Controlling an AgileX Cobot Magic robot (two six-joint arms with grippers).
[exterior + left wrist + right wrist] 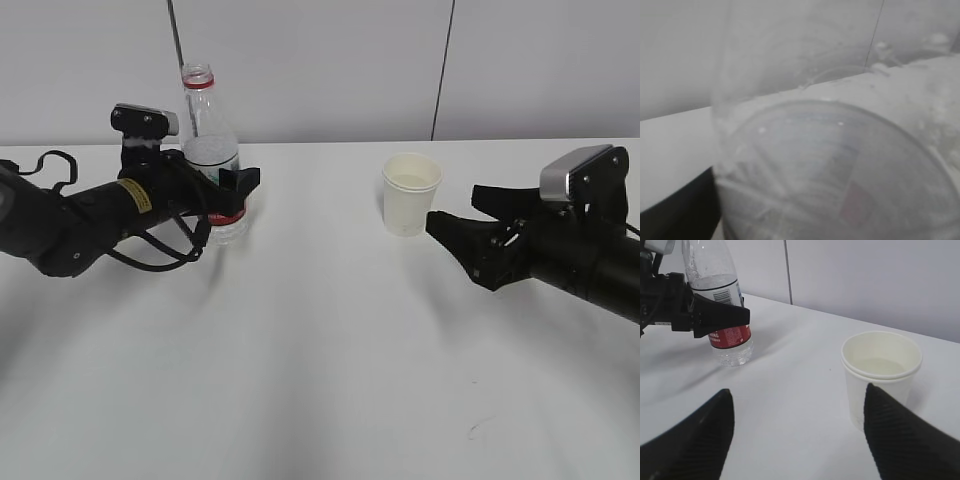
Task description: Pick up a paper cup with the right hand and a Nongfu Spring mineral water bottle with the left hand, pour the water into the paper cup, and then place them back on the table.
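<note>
Paper cup (411, 193) stands just beyond the right tool's (462, 212) wide jaws.

bottles: 1 (210, 150) | paper cups: 1 (411, 194) | robot arms: 2 (90, 210) (560, 245)

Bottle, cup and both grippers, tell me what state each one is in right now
Nongfu Spring mineral water bottle: upright on the table, uncapped, partly filled.
Paper cup: upright on the table, some water inside, not held.
Left gripper: around the bottle's label; open, not gripping it.
Right gripper: open, just short of the cup, holding nothing.
</note>
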